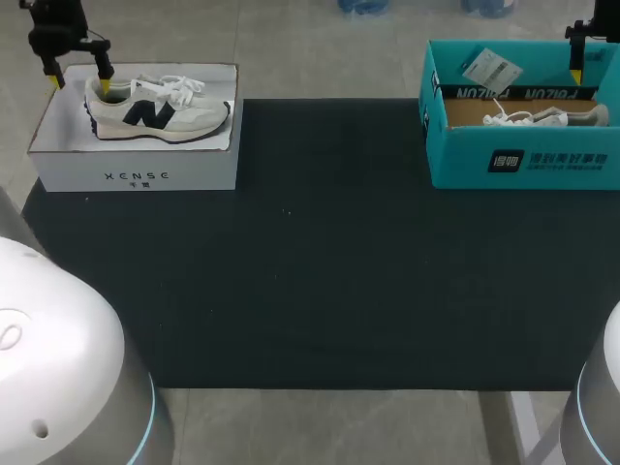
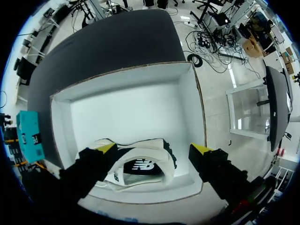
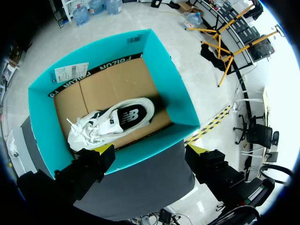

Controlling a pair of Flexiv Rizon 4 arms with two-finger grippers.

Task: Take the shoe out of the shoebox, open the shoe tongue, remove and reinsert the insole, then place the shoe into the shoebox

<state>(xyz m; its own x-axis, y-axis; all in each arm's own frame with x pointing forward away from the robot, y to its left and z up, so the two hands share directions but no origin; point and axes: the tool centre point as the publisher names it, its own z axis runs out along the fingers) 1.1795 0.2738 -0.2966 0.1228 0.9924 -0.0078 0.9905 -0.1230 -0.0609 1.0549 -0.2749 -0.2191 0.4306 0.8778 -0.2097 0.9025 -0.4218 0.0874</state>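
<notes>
A white sneaker with a dark logo (image 1: 160, 108) stands upright in the shallow white box (image 1: 136, 167) at the table's far left. My left gripper (image 1: 79, 82) hangs open over the sneaker's heel end. In the left wrist view the heel (image 2: 140, 166) shows between the spread fingers of that gripper (image 2: 154, 149), inside the white box (image 2: 197, 98). A second white sneaker (image 1: 542, 118) lies in the teal shoebox (image 1: 523, 160) at the far right. My right gripper (image 3: 152, 150) is open above the near wall of that box (image 3: 42, 93), well above the sneaker (image 3: 112, 119).
A black mat (image 1: 339, 252) covers the table between the two boxes. A paper tag (image 1: 491, 68) is fixed on the teal box's back wall. My right gripper (image 1: 591, 68) shows only partly at the far right edge of the head view.
</notes>
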